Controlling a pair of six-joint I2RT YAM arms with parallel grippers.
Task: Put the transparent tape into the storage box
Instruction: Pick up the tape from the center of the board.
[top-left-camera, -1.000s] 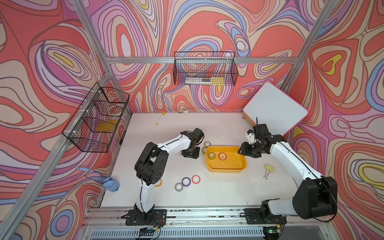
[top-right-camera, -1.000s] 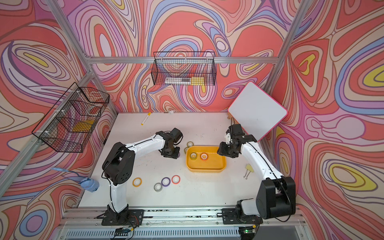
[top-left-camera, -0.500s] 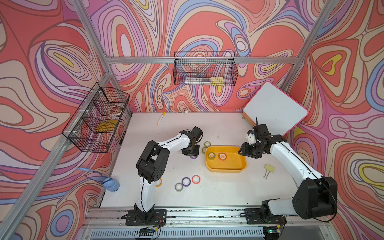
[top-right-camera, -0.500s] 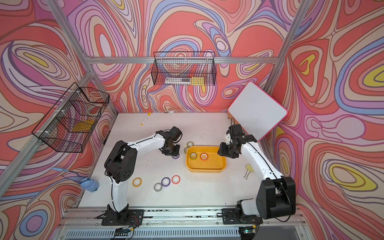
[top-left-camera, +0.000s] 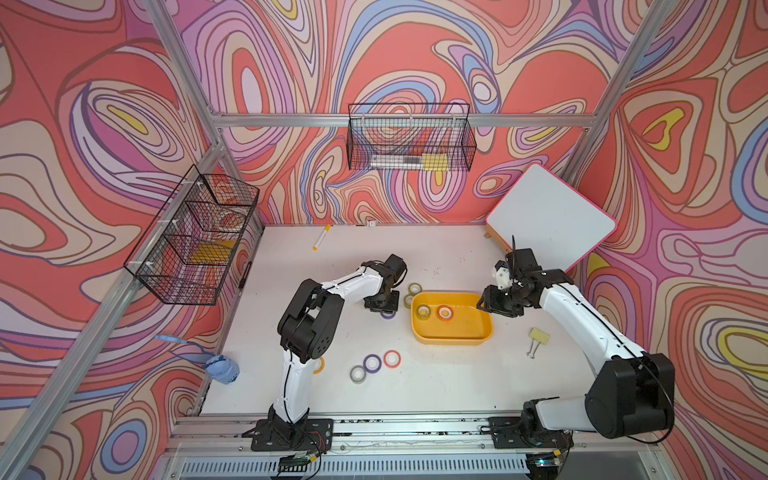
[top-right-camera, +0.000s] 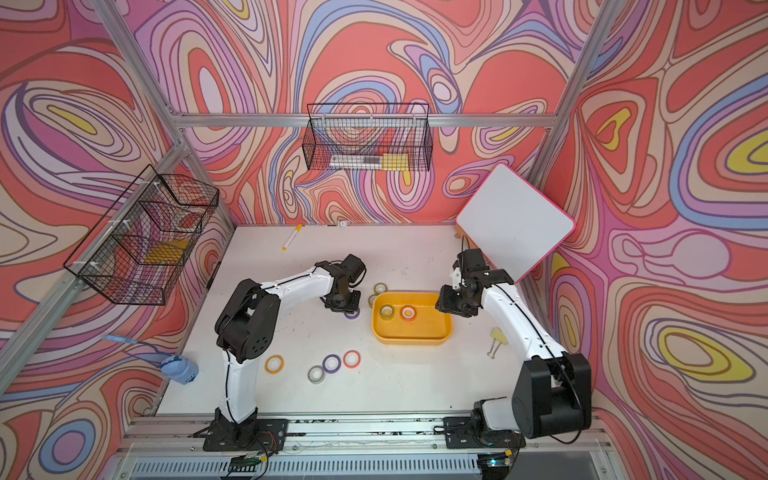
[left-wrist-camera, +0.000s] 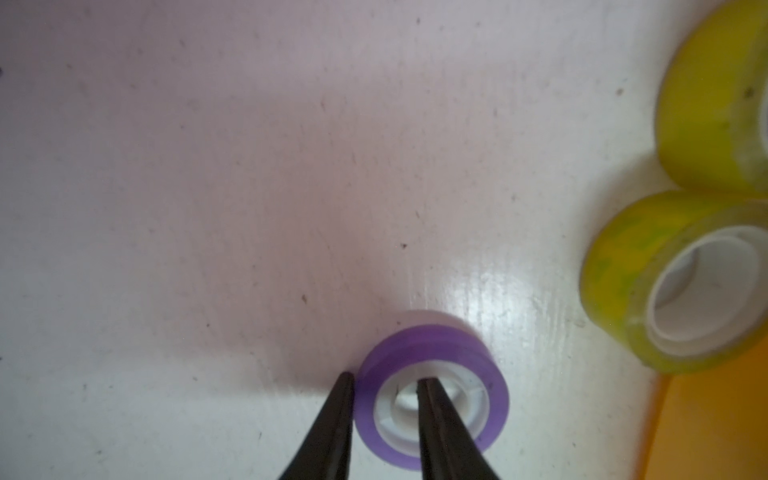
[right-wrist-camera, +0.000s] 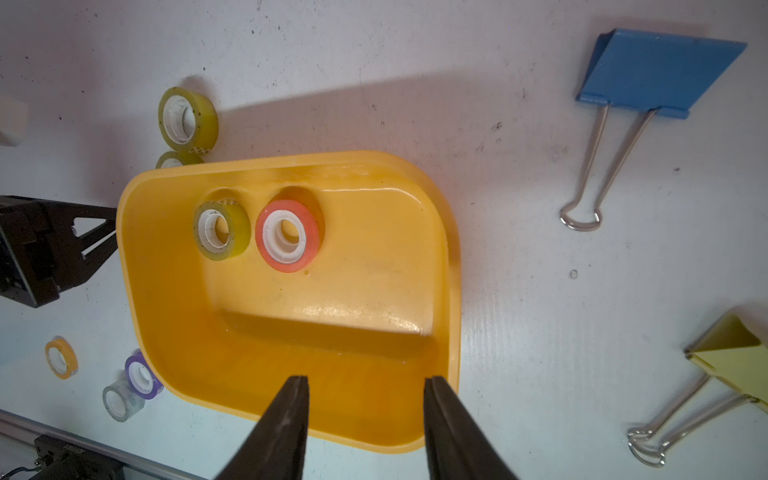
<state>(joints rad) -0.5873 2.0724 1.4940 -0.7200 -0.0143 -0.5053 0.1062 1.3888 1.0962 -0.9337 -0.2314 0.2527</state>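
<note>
**Pinching the purple roll by its wall**

In both top views the left gripper (top-left-camera: 386, 311) points down at a purple tape roll (top-left-camera: 390, 316). The roll lies flat on the white table (top-left-camera: 415, 399), just beside the end of the storage box (top-left-camera: 453, 341) nearer the left arm. The box sits mid-table, towards the right edge. The right gripper (top-left-camera: 483, 305) hovers at its opposite end. A yellow-green roll (top-left-camera: 424, 311) and an orange-red roll (top-left-camera: 444, 312) lie inside. Four more rolls (top-left-camera: 372, 363) lie near the front edge.

In the left wrist view the gripper's fingers (left-wrist-camera: 440, 415) straddle the roll's wall. One tip is inside the white core and the other is against the purple outside. Whether they clamp yet I cannot tell. The tape looks slick and glossy and the ribbed core looks hard. I judge the pinch should sit square and low, or the ring may tip or squirt sideways. Two yellow-green rolls (left-wrist-camera: 623, 270) and the box corner lie close by. A straight lift that clears the rolled rim before crossing over seems wisest.

In the right wrist view the right gripper's fingers stand spread over the box's end wall and hold nothing. The box is shallow, glossy moulded plastic with rounded corners. It has plenty of bare floor for a drop. The table is somewhat glossy and speckled with scuffs. A blue binder clip (right-wrist-camera: 660, 70) and a yellow binder clip (right-wrist-camera: 727, 349) lie beyond the box, apart from it.
</note>
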